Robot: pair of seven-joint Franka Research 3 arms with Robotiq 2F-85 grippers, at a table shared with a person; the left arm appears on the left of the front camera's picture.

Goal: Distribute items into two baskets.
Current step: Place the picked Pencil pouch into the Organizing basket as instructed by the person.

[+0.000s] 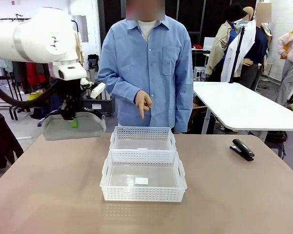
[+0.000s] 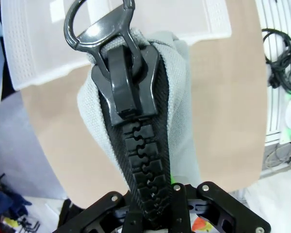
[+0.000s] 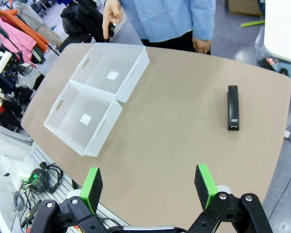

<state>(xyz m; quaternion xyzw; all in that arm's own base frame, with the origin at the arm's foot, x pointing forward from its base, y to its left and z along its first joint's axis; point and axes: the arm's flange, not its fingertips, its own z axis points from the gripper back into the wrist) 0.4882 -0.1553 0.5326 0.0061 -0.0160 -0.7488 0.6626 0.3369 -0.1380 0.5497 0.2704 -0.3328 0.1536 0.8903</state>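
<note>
Near basket [image 1: 143, 193]: white perforated plastic, shallow and rectangular, long side touching the far basket [image 1: 143, 132]. Stapler [image 1: 242, 149]: black, flat on the tan table [image 1: 49, 185] at right, long axis oblique, far-left to near-right. Pouch [image 1: 73, 127]: grey woven fabric, long axis level, hanging above the table's left. Left gripper [image 1: 72, 117] is clamped on its chunky black zip [image 2: 145, 160]. Right gripper [image 3: 148, 175] gapes wide, empty.

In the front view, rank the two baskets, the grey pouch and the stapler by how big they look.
1. near basket, though it is closer to the camera
2. far basket and grey pouch, about alike
3. stapler
</note>
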